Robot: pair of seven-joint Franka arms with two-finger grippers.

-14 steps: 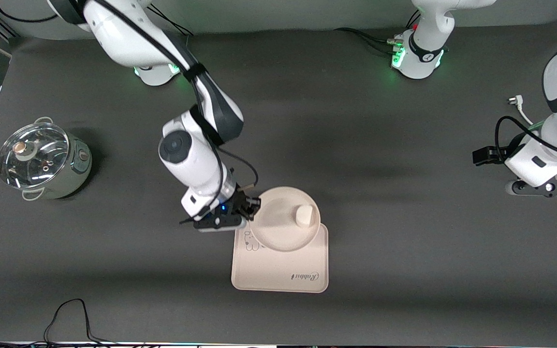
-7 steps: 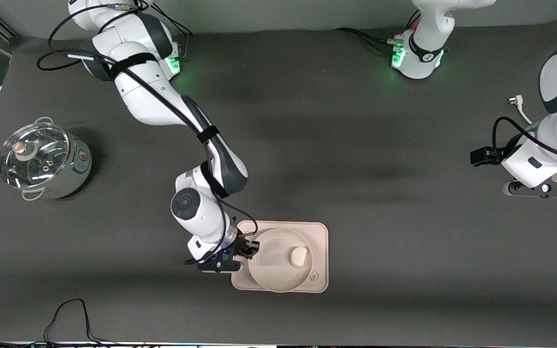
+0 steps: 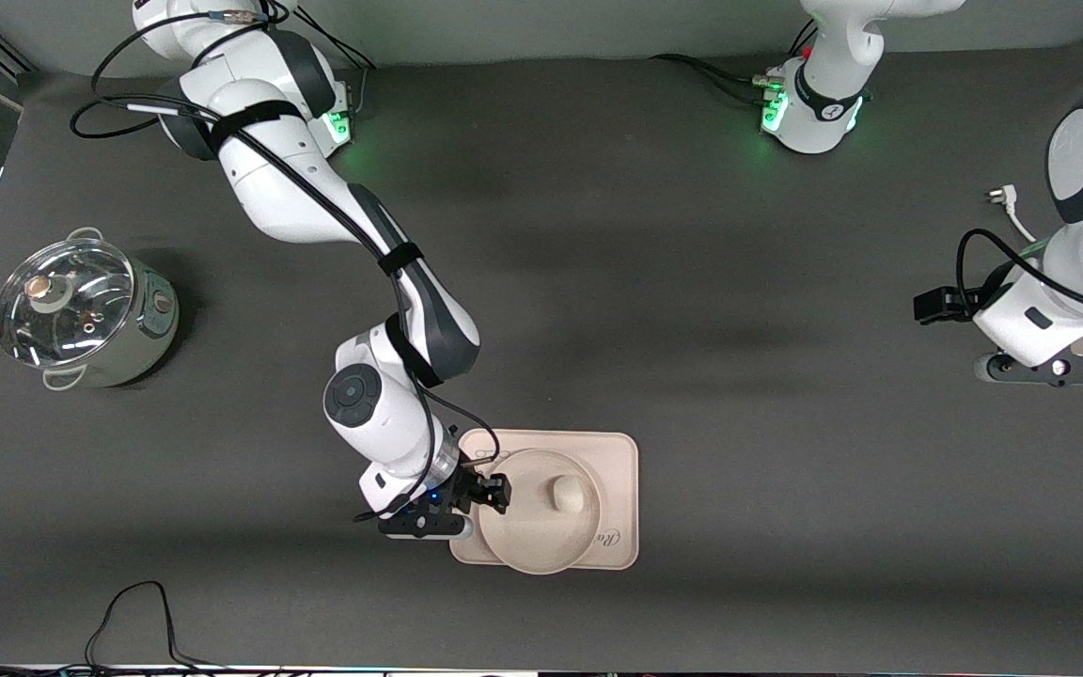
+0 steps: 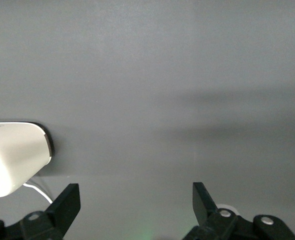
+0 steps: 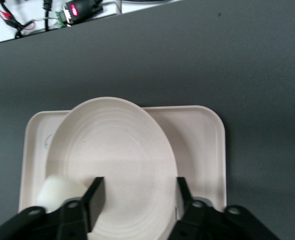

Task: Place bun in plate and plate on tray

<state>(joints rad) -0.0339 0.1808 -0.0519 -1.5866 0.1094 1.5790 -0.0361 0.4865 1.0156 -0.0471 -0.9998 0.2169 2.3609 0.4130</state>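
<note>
The round cream plate lies on the rectangular tray, covering most of the tray's lettering. The small off-white bun sits in the plate. My right gripper hangs low at the plate's rim on the side toward the right arm's end, open. In the right wrist view its gripper shows both fingers apart over the plate, with the bun beside one finger and the tray underneath. My left gripper waits at the left arm's end of the table, open over bare mat.
A steel pot with a glass lid stands toward the right arm's end. A white plug and cable lie near the left arm. A white rounded object sits beside the left gripper. A black cable loops at the front edge.
The right arm carried the plate toward the front camera and set it down on the tray, then opened its jaws off the rim. The bun slid a little in the plate. The left arm barely moved.
</note>
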